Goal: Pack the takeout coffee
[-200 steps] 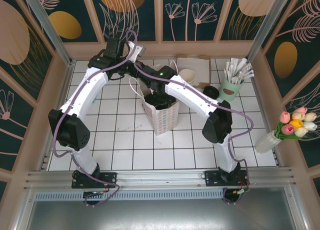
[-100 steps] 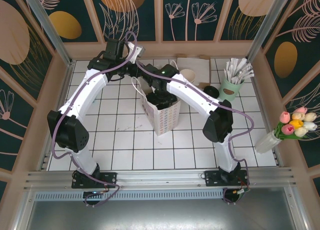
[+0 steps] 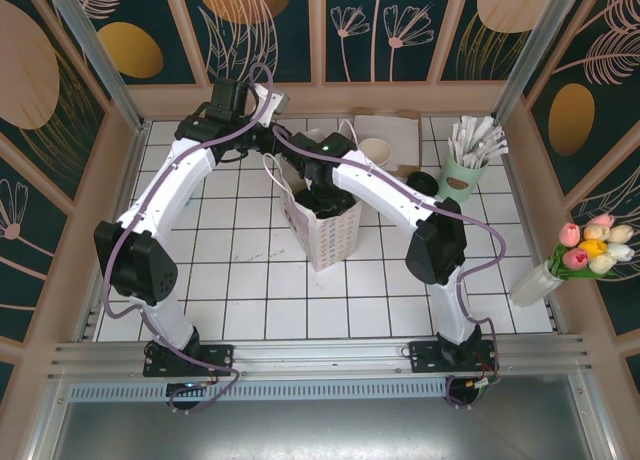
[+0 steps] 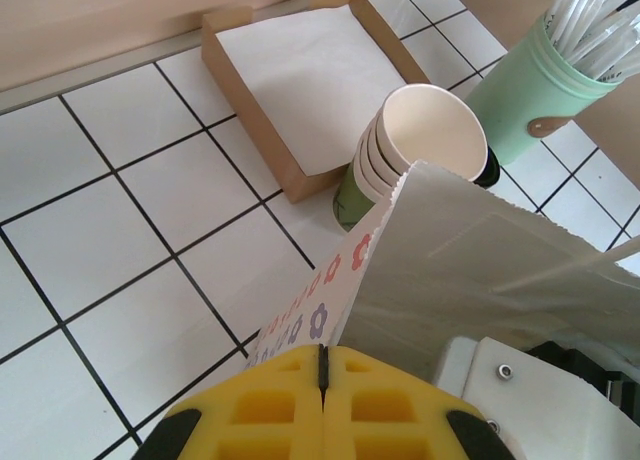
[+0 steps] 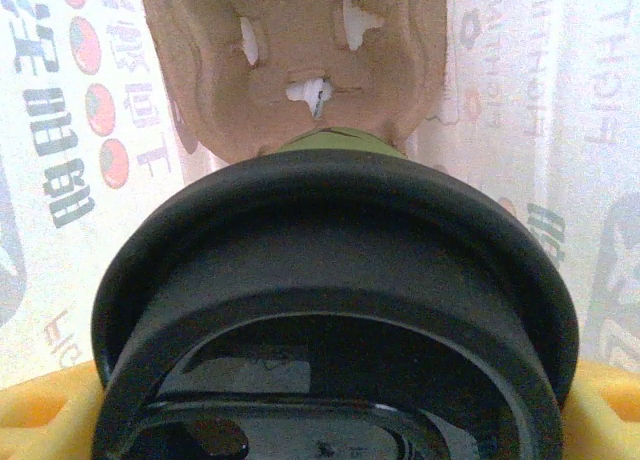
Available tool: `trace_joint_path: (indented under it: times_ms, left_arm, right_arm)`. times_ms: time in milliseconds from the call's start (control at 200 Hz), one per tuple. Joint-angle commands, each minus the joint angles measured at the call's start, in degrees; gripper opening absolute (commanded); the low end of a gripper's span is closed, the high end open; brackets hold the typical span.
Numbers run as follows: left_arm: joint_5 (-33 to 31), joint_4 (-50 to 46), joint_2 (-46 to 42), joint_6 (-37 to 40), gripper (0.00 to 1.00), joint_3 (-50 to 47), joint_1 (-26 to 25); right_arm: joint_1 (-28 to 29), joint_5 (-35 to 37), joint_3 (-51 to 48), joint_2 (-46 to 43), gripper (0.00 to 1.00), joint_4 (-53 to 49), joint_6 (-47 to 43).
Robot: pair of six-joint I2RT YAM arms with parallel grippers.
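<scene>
The takeout coffee is a green cup under a round black lid, and it hangs inside the white paper bag. My right gripper is shut on it, with a yellow finger at each side of the lid. A brown cardboard cup carrier lies on the bag's floor just below the cup. From above, the right gripper reaches down into the bag's mouth. My left gripper is shut on the rim of the bag at its flowered side and holds it up.
A stack of lidless green cups stands behind the bag, beside a brown tray of napkins. A mint holder of straws and a loose black lid are at the back right. A vase of tulips stands far right.
The right wrist has shifted a little at the bag's mouth. The left arm has stayed where it was.
</scene>
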Motion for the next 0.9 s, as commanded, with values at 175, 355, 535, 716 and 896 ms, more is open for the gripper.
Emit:
trace_joint_path:
  times_ms: [175, 355, 535, 716, 896]
  left_arm:
    - [0.2, 4.2, -4.2, -1.6, 0.00, -3.8, -0.4]
    - [0.1, 4.0, -4.6, -1.4, 0.00, -3.9, -0.4]
    - [0.1, 4.6, -4.9, -1.3, 0.00, -4.1, -0.4]
    - [-0.2, 4.5, -4.8, -1.2, 0.00, -3.9, -0.3]
    - [-0.3, 4.6, -4.6, -1.1, 0.00, -3.6, -0.3]
  right_arm:
    - [-0.2, -0.4, 2.2, -1.3, 0.56, -3.1, 0.2]
    - [-0.2, -1.3, 2.1, -1.9, 0.56, -3.2, 0.4]
    - [-0.2, -1.5, 1.2, -2.6, 0.56, -3.2, 0.4]
    - [-0.2, -1.8, 0.1, -3.5, 0.55, -3.2, 0.6]
    - [-0.2, -1.8, -0.8, -4.1, 0.55, -3.2, 1.3]
